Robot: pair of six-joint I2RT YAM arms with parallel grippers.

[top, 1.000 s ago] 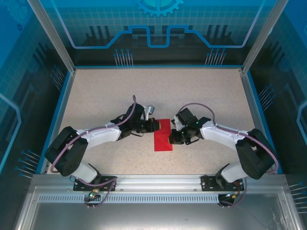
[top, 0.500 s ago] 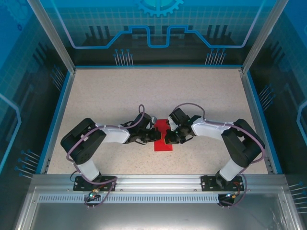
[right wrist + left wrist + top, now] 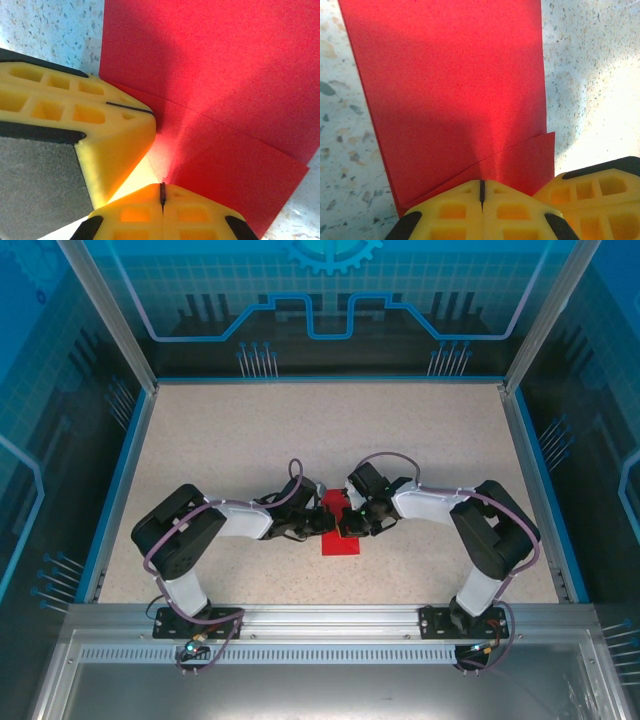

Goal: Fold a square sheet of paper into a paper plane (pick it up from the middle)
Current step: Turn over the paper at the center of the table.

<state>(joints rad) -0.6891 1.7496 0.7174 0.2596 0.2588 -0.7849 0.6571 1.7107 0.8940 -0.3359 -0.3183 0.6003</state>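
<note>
A beige speckled tabletop [image 3: 250,430] fills the middle of the overhead view, edged by a thin blue rim [image 3: 330,379]. Two slanted aluminium posts [image 3: 105,310] [image 3: 553,315] rise from its far corners. Between them stands a translucent blue back panel [image 3: 200,290] printed with a grid, a circuit-like outline and a gear emblem [image 3: 332,252] at the top edge. Similar blue side panels [image 3: 40,440] [image 3: 610,440] close off left and right. Along the near edge runs an aluminium rail [image 3: 330,615], then a slotted strip [image 3: 320,652] and a plain grey metal sheet [image 3: 320,695]. Close up, the tabletop shows grey and brown flecks, with a bright patch of light [image 3: 605,130].
</note>
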